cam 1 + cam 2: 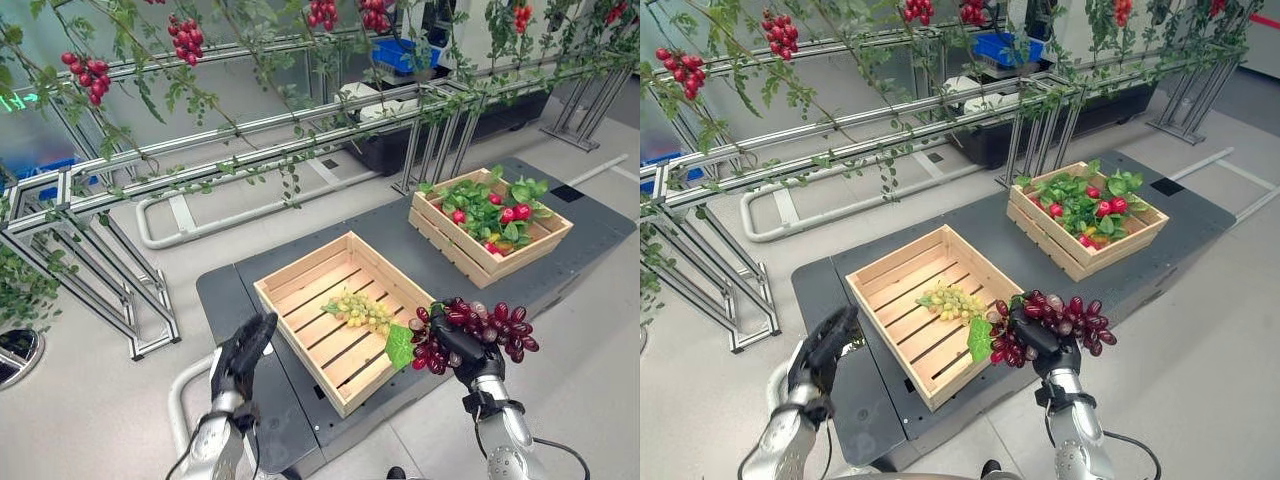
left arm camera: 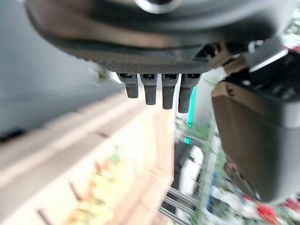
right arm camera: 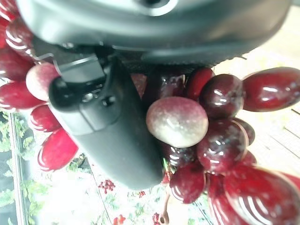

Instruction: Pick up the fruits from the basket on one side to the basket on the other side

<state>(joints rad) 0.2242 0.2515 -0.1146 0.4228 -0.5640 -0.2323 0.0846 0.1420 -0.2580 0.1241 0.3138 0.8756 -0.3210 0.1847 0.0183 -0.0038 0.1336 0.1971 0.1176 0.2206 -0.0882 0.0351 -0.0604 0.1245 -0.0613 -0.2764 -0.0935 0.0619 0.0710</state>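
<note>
I see my right hand (image 1: 462, 352) raised beside the near crate (image 1: 300, 275), fingers curled round the red grapes (image 1: 478, 330); green grapes (image 1: 360, 310) lie inside it. My left hand (image 1: 240, 355) hovers by that crate's other corner, and its wrist view shows the fingers (image 2: 150, 89) straight and empty.

a mock greenhouse lab: metal trellis rails (image 1: 250, 125) strung with vines (image 1: 180, 90), wooden crates (image 1: 340, 315) on a dark bench (image 1: 240, 290).

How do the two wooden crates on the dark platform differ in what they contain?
The near crate holds a single green grape bunch on bare slats; the far crate is packed with green leaves and red fruits. The right hand holds a dark red grape bunch beside the near crate, not the far crate. Both are slatted light wood.
</note>
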